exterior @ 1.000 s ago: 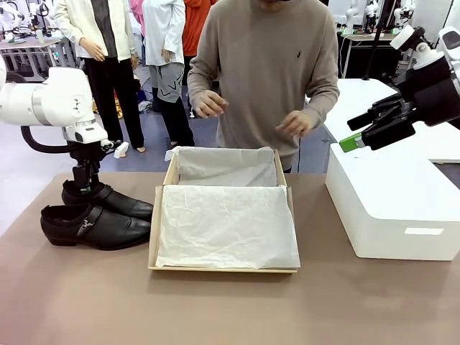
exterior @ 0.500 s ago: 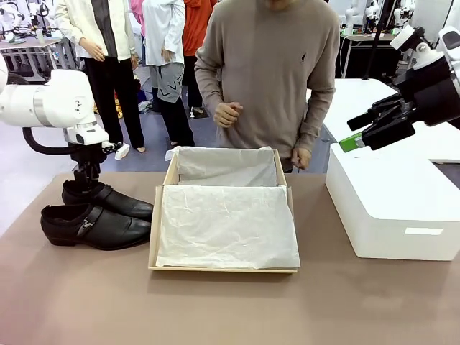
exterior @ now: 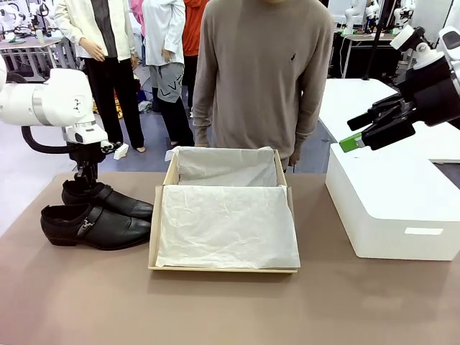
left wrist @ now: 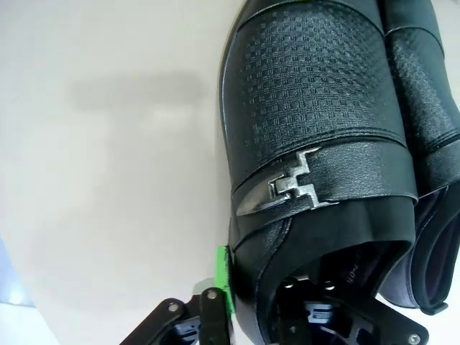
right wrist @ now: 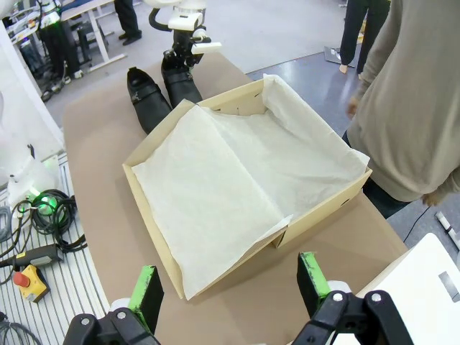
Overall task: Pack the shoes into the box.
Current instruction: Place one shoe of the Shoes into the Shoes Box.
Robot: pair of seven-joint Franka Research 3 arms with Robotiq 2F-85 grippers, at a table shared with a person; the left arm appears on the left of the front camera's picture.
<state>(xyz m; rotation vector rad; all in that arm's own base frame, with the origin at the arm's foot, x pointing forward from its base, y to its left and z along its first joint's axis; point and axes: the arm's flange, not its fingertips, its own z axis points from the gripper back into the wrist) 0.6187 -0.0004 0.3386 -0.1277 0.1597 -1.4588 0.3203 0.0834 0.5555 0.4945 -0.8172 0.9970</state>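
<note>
Two glossy black shoes lie side by side at the table's left, the near shoe [exterior: 93, 226] in front of the far shoe [exterior: 118, 203]. My left gripper [exterior: 86, 183] comes straight down on the far shoe's heel. In the left wrist view the gripper [left wrist: 266, 295] straddles the side wall of that buckled shoe [left wrist: 316, 129]: a green pad [left wrist: 223, 277] presses its outside and the other finger sits inside the opening. The box [exterior: 152, 237], tan cardboard lined with white tissue, lies open mid-table. My right gripper [exterior: 352, 133] hangs open, high at the right, and looks down on the box [right wrist: 323, 208].
A large white block-shaped box [exterior: 388, 208] stands at the table's right. A person in a beige sweater [exterior: 266, 79] stands at the far edge behind the box, arms down. Bare tabletop lies in front of the box. The second shoe [left wrist: 424, 93] touches the gripped one.
My left gripper's jaws have closed in on the far shoe's heel wall. The person lowered both hands from above the box to their sides. My right arm stayed still.
</note>
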